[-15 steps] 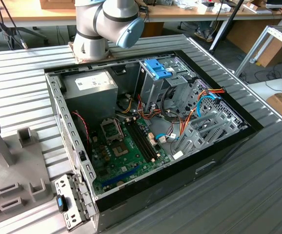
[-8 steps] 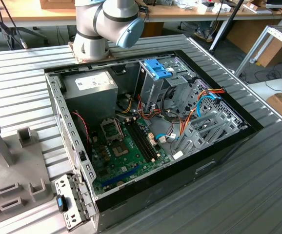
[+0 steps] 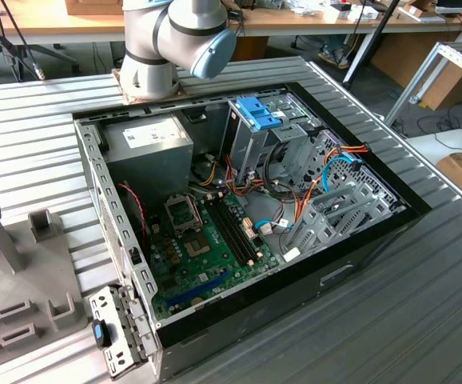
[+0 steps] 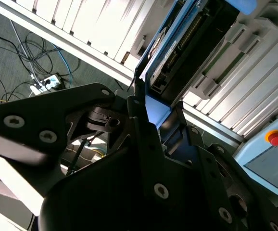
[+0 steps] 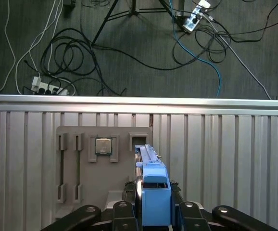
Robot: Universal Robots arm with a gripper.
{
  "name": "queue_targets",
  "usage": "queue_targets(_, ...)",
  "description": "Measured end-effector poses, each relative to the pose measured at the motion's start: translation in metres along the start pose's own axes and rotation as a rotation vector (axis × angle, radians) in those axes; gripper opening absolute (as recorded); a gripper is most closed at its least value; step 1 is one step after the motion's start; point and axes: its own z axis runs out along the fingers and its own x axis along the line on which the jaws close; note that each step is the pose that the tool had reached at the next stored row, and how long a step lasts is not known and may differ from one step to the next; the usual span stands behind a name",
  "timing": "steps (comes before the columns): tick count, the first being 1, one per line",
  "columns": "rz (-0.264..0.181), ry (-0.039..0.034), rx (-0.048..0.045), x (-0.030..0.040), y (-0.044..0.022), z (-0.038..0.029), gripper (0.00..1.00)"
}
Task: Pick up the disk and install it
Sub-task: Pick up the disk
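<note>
My gripper [image 5: 154,204] is shut on the disk [image 5: 152,185], which stands on edge between the black fingers [image 5: 124,211]. Its blue plastic rail faces the camera in the first wrist view. The second wrist view shows the disk [image 4: 177,43] running away from the gripper [image 4: 153,118], with its blue rail and dark circuit-board side visible. Below the disk lies a grey holder plate [image 5: 81,163] with slots. The open computer case [image 3: 95,184] lies on the ribbed metal table, with its drive cage [image 3: 251,148] at the back.
A blue latch [image 3: 256,112] tops the cage, and a grey power-supply box [image 3: 147,136] sits in the case beside it. The arm's base [image 3: 175,40] stands behind the case. A chip [image 5: 103,146] rests in the holder plate. Cables [image 5: 71,53] lie on the floor beyond the table edge [image 5: 139,100].
</note>
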Motion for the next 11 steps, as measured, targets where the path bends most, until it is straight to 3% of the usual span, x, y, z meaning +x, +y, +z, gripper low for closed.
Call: queue_targets(11, 0.000, 0.0000, 0.0000, -0.0001, 0.0001, -0.0043, 0.36)
